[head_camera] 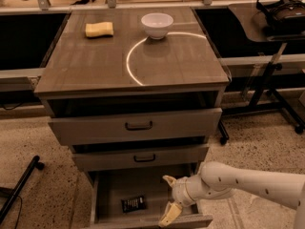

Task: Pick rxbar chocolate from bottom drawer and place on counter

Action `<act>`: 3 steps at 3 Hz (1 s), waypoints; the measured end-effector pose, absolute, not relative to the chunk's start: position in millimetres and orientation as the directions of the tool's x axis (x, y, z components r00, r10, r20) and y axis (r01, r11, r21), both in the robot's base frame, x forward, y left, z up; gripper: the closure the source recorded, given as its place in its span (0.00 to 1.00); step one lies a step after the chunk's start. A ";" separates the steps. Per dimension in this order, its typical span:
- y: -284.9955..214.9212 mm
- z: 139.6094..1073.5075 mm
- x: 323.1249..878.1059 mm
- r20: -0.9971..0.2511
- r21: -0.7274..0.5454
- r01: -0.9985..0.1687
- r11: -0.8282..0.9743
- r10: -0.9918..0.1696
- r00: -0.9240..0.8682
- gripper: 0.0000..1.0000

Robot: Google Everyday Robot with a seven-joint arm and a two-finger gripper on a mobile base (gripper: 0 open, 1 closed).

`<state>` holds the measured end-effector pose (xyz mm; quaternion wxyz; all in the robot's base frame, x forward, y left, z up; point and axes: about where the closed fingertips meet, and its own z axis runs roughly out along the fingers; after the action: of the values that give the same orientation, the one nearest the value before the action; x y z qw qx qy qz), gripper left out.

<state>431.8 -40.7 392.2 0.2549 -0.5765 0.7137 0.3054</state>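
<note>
The rxbar chocolate (133,203) is a small flat black wrapper lying on the floor of the open bottom drawer (107,187), left of middle. My gripper (168,197) is at the end of the white arm (248,179) that reaches in from the right. It hangs over the drawer's right half, to the right of the bar and apart from it. Its two pale fingers (169,214) are spread, with nothing between them. The counter (95,66) is the glossy grey-brown cabinet top with a thin white arc.
A yellow sponge (99,29) and a white bowl (157,25) sit at the back of the counter. The two upper drawers with black handles (138,126) stand slightly pulled out above the gripper. A black stand (271,75) is at the right, a black bar (19,187) on the floor at the left.
</note>
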 end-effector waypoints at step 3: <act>-13.3 334.7 452.6 -0.731 0.166 -0.982 0.088 -0.658 -0.183 0.00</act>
<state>452.6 -13.3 334.7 0.2468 -0.5896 0.6952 0.3288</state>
